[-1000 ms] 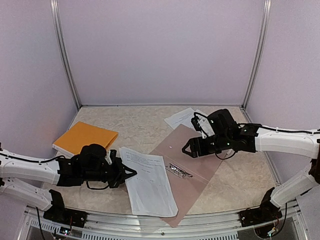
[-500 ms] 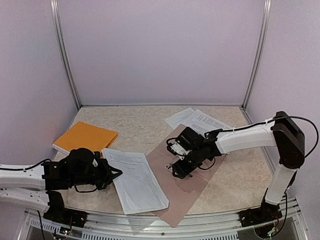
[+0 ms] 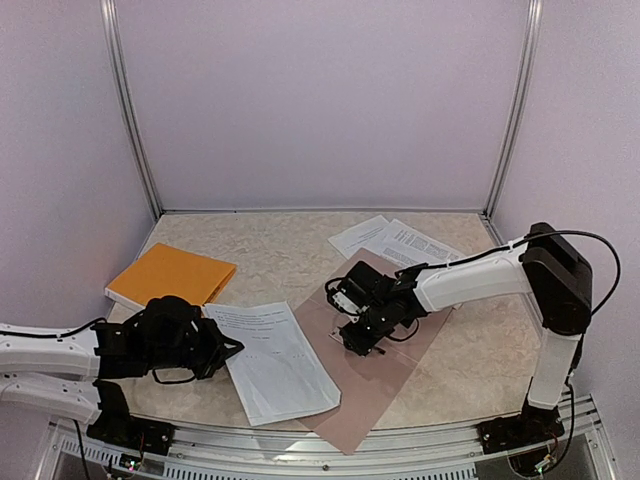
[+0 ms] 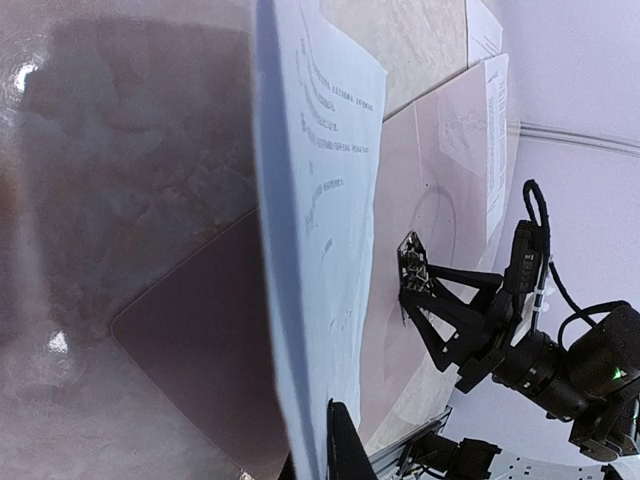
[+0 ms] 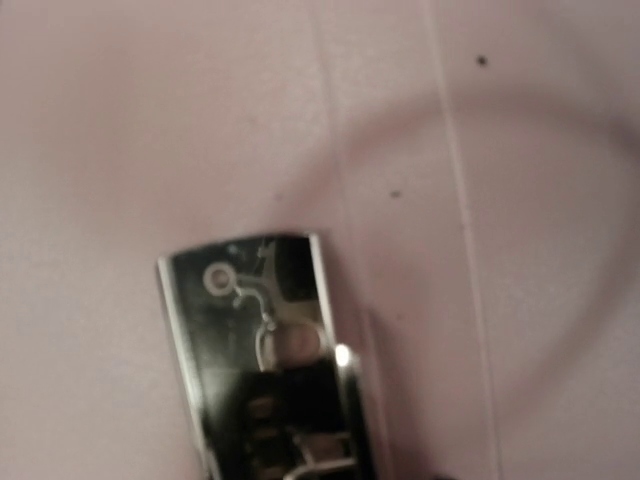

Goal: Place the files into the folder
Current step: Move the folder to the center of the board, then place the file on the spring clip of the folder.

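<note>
My left gripper [image 3: 230, 349] is shut on the left edge of the files [image 3: 272, 358], white printed sheets that lie partly on the table and partly over the near left of the folder [image 3: 385, 375]. In the left wrist view the files [image 4: 325, 200] run up from the pinching fingers [image 4: 343, 445]. The folder is thin, pink, and lies open and flat. My right gripper [image 3: 358, 335] is down on the folder's metal clip [image 5: 262, 340] at its middle. The right wrist view shows only the clip and pink sheet [image 5: 150, 120], so the jaws' state is unclear.
More printed sheets [image 3: 392, 238] lie at the back, partly under the pink folder's far corner. An orange folder [image 3: 170, 275] rests at the left, just beyond my left arm. Purple walls close in the table on three sides.
My right arm swung in from the right and came down on the folder's clip. My left gripper drew the files a little left.
</note>
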You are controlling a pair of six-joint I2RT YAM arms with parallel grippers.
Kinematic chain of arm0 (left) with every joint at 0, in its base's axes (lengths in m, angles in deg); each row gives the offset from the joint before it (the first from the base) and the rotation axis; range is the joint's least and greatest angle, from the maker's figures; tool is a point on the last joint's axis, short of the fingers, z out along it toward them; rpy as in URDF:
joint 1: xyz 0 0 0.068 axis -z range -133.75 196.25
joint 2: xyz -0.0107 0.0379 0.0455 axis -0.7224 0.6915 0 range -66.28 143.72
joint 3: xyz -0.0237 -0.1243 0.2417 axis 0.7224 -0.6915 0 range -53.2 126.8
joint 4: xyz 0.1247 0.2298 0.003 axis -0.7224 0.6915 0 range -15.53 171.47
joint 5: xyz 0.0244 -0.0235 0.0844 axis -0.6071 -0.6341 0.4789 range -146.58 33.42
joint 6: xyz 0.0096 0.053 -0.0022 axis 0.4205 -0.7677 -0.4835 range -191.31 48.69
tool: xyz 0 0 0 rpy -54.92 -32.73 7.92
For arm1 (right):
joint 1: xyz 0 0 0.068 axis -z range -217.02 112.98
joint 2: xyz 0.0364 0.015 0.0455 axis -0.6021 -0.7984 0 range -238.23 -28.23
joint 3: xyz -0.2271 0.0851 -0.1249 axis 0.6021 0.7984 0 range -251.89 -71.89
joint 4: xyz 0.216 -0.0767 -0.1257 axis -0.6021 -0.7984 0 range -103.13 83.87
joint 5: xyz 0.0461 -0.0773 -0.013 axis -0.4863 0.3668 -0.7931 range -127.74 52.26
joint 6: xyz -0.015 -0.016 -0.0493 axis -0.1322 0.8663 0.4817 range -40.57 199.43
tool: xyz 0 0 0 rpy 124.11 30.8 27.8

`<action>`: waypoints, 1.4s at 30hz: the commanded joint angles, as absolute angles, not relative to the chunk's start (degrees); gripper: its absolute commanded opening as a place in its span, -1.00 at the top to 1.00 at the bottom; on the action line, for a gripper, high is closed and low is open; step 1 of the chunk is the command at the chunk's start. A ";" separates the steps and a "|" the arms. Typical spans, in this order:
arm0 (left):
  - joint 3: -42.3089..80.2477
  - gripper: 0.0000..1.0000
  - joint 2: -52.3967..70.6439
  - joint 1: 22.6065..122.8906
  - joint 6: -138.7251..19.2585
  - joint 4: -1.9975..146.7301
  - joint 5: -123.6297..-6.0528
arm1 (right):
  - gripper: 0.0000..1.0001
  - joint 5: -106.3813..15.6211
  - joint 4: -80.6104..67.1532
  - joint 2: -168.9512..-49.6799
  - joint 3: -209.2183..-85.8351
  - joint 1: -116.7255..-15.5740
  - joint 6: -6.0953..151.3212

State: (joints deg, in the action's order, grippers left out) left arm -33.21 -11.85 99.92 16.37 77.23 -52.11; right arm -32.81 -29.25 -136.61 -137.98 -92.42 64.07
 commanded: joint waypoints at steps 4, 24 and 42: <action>-33.18 1.00 -10.86 99.07 12.60 72.54 -52.06 | 0.22 -28.05 -27.27 -137.47 -134.87 -93.03 52.46; -27.02 1.00 -14.85 93.97 -3.16 66.65 -53.79 | -0.14 -27.19 -25.34 -138.39 -141.95 -93.14 47.06; -23.10 1.00 -3.41 92.57 2.73 48.20 -64.47 | -0.34 -22.27 -30.68 -123.12 -141.27 -89.27 49.87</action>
